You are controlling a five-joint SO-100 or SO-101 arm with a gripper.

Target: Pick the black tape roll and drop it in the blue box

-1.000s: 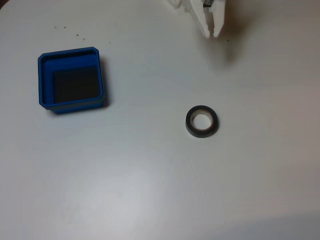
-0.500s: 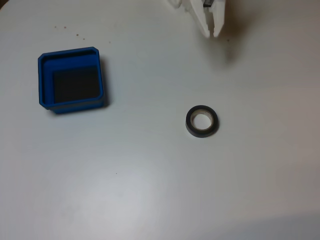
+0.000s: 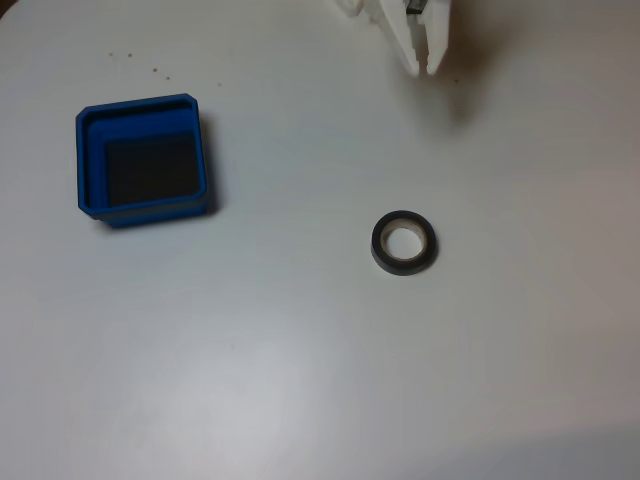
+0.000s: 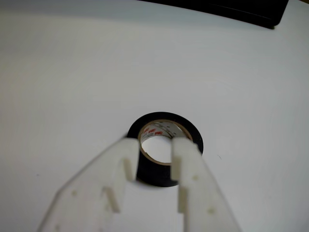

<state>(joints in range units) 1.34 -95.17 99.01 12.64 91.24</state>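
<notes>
In the fixed view the black tape roll [image 3: 404, 266] lies flat on the white table, right of centre, its pale core showing. The blue box [image 3: 143, 104] sits at the left with a dark floor and nothing in it. My white gripper [image 3: 424, 68] hangs at the top edge, well behind the roll and clear of it. In the wrist view the roll [image 4: 157, 175] lies beyond the gripper [image 4: 155, 145], framed by the gap between the two white fingertips. The fingers stand a little apart and hold nothing.
The white table [image 3: 300, 380] spreads bare between the roll and the box. A few dark specks [image 3: 130, 55] dot it behind the box. A black object [image 4: 217, 7] lies along the far edge in the wrist view.
</notes>
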